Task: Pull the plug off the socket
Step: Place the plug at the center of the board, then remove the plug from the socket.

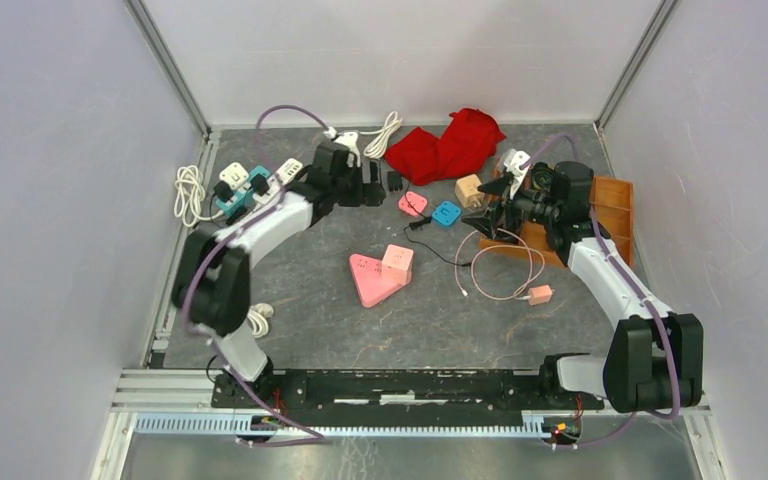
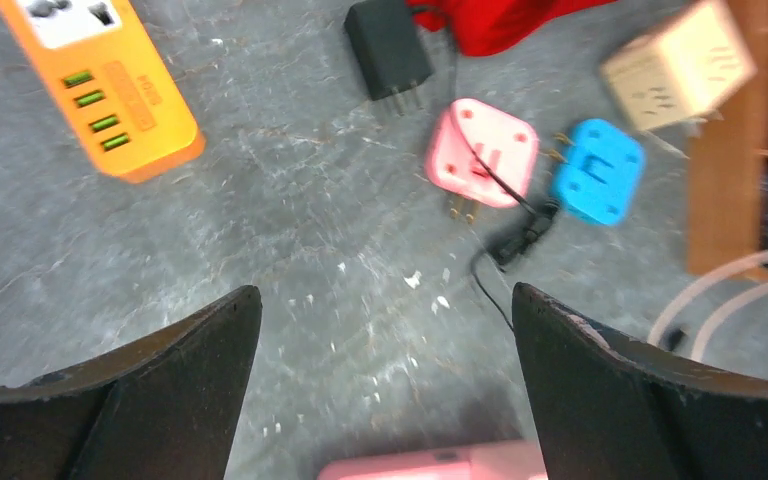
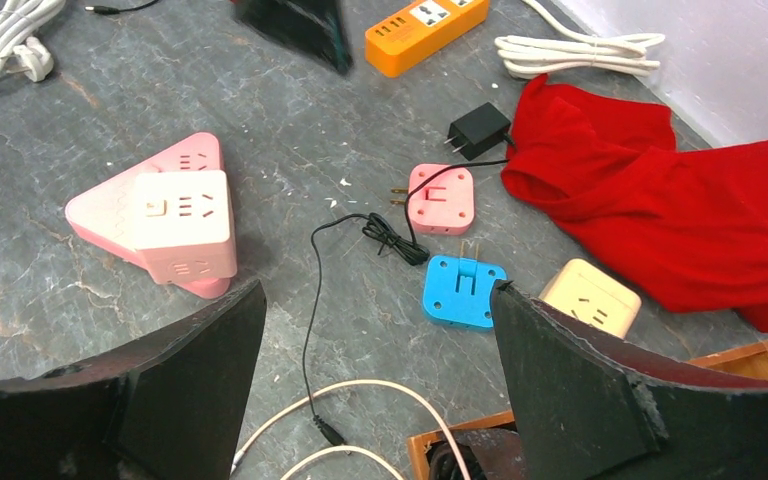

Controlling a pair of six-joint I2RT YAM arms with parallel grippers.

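The plug (image 2: 390, 55) is a small black adapter with a thin black cord. It lies loose on the grey table with its prongs bare, and it also shows in the overhead view (image 1: 394, 180). The socket, an orange power strip (image 2: 110, 95), lies apart from the plug at upper left and shows at the top of the right wrist view (image 3: 425, 25). My left gripper (image 2: 385, 292) hangs open over bare table short of the plug, holding nothing. My right gripper (image 3: 378, 290) is open too, hovering over cables near the blue adapter.
A pink adapter (image 2: 480, 150), a blue adapter (image 2: 597, 170) and a beige cube socket (image 2: 675, 65) lie close right of the plug. A red cloth (image 1: 450, 145) is behind them. A pink triangular socket (image 1: 375, 275), a looped white cable (image 1: 500, 270), a wooden tray (image 1: 615, 200) and more strips (image 1: 250, 185) are around.
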